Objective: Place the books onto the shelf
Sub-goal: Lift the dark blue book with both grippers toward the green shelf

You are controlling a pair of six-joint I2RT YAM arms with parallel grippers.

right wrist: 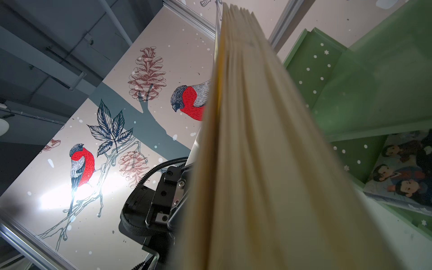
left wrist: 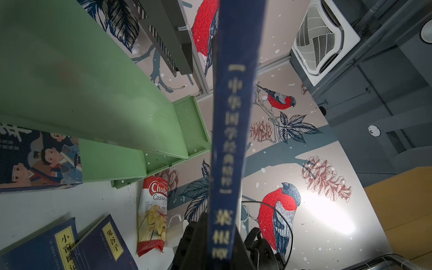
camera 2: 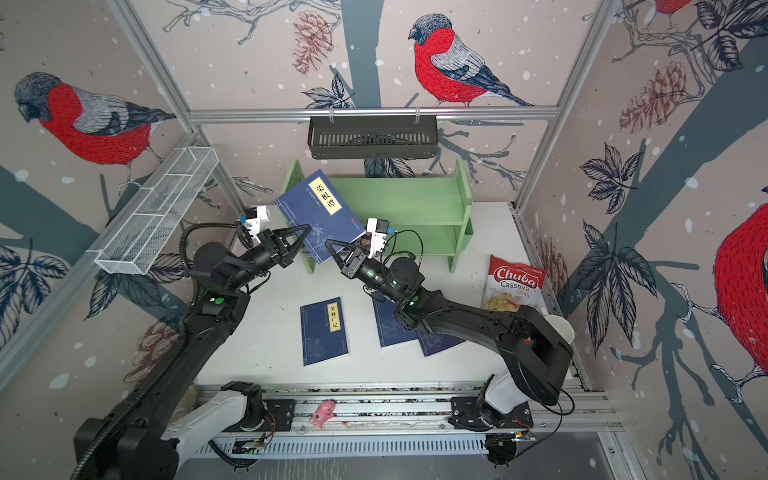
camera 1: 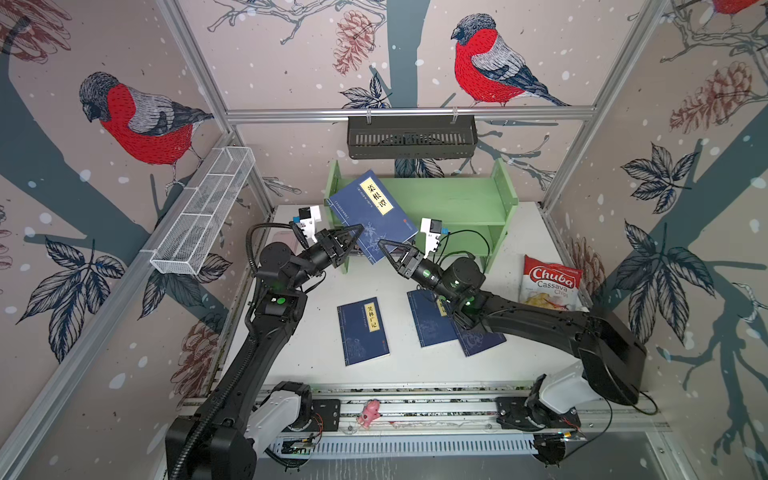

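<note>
Left gripper is clamped on the spine edge of the raised navy book, and the right gripper on its page edge, just before the shelf. Opposed pulls could buckle it, or its tilted corner could catch the side panel.

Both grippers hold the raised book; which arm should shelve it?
Probably right: the right gripper pinches the raised book's page edge, nearer the shelf's open tiers; the left gripper holds the spine.
</note>
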